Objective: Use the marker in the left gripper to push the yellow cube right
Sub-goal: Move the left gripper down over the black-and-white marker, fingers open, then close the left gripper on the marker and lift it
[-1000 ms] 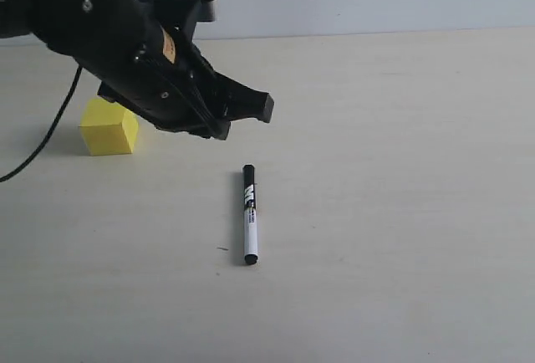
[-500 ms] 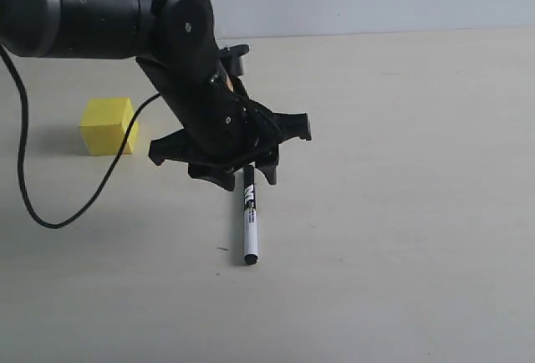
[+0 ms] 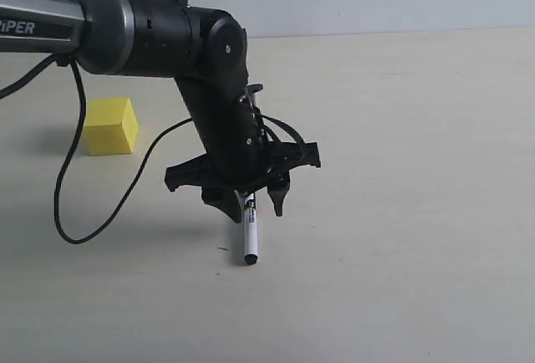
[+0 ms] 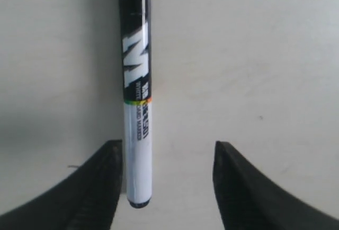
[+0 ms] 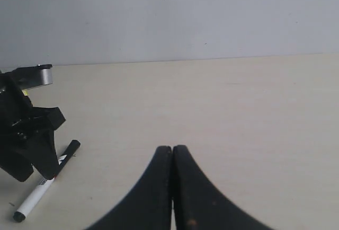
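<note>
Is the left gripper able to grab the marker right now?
Probably yes. The left gripper is open and low over the marker, which lies flat on the table between its fingers, nearer one of them. Nothing else is in the way.

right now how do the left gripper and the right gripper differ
The left gripper is open, jaws well apart; the right gripper is shut, jaws pressed together. The left gripper points down and straddles the marker lying on the table; the right gripper is away from the marker, with nothing between its jaws. Both are black, and neither holds anything.
</note>
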Robot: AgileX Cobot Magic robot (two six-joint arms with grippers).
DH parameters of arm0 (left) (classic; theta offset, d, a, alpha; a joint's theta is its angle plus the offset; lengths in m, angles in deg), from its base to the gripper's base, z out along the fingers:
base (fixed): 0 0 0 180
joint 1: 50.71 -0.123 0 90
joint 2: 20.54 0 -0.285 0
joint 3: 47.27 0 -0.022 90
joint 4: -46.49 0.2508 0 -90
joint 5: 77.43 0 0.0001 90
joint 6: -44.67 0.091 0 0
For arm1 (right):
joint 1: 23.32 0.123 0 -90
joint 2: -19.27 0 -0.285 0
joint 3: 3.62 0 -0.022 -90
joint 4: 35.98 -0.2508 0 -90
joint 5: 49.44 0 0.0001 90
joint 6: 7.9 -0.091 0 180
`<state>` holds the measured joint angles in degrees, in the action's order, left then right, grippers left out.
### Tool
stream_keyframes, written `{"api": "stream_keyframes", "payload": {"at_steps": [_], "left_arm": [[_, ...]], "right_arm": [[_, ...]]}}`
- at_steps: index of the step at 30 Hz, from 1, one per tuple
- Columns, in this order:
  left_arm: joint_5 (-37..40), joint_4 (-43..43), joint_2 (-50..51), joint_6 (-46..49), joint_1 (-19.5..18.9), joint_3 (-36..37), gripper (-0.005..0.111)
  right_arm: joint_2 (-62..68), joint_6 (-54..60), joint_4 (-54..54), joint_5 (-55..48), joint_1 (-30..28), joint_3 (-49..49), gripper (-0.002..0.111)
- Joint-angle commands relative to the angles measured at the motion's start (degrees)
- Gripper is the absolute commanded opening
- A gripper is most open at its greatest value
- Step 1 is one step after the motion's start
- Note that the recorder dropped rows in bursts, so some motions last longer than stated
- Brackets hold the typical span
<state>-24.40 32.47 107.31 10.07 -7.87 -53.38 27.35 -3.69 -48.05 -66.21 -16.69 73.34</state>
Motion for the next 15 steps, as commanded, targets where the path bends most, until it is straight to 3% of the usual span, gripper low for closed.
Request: {"api": "stream_keyframes", "payload": {"at_steps": [1,15], "left_arm": [[0.31,0.57,1.34,-1.1,0.09,-1.91,0.051],[-0.48,4.88,3.78,-3.43,0.09,-2.31,0.051]], "right_arm": [[-0.3,0.21,0.08,0.39,0.07,0.25,0.0],[-0.3,0.21,0.08,0.39,0.07,0.25,0.0]]}}
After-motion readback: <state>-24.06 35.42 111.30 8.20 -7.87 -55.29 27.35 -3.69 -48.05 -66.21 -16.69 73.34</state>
